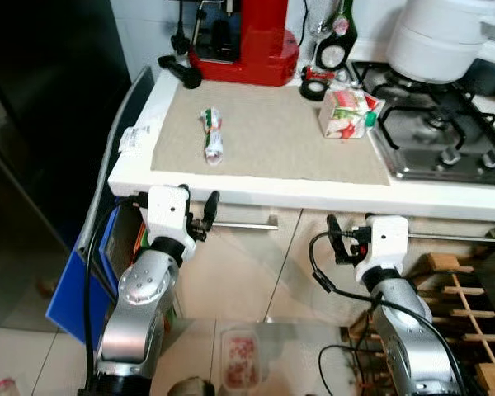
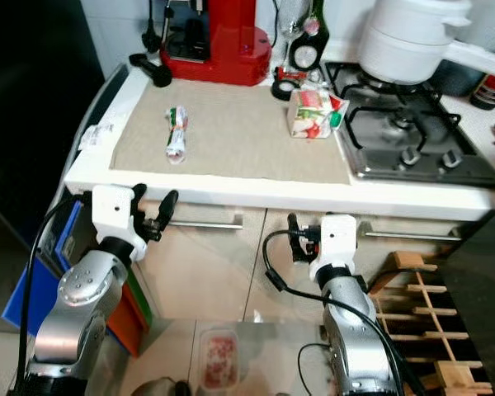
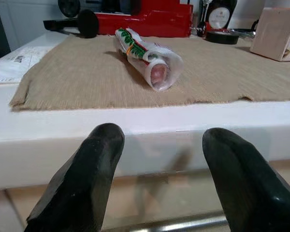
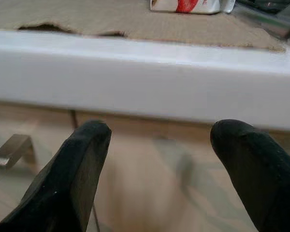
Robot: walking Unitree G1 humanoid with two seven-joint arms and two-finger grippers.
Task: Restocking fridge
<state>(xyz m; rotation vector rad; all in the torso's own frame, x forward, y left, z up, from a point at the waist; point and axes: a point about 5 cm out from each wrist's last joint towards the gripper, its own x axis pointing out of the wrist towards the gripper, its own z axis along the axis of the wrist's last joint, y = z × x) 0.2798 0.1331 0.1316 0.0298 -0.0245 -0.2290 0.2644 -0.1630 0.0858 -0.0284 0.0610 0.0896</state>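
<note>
A clear-wrapped roll with a green and red label (image 1: 212,136) lies on the beige mat (image 1: 272,132) on the white counter (image 1: 313,195). A small red and green carton (image 1: 346,113) stands at the mat's right end beside the hob. My left gripper (image 1: 201,214) is open, below the counter's front edge and nearly in line with the roll (image 3: 147,58). My right gripper (image 1: 339,238) is open too, lower against the cabinet front and short of the counter edge, with the carton (image 4: 183,5) beyond it. Neither holds anything.
A red coffee machine (image 1: 247,33) and a black tape roll (image 1: 316,87) stand behind the mat. A white pot (image 1: 445,37) sits on the gas hob (image 1: 445,144). A dark fridge (image 1: 41,124) is on the left, a wooden rack (image 1: 462,289) low right. A food tub (image 1: 241,359) lies below.
</note>
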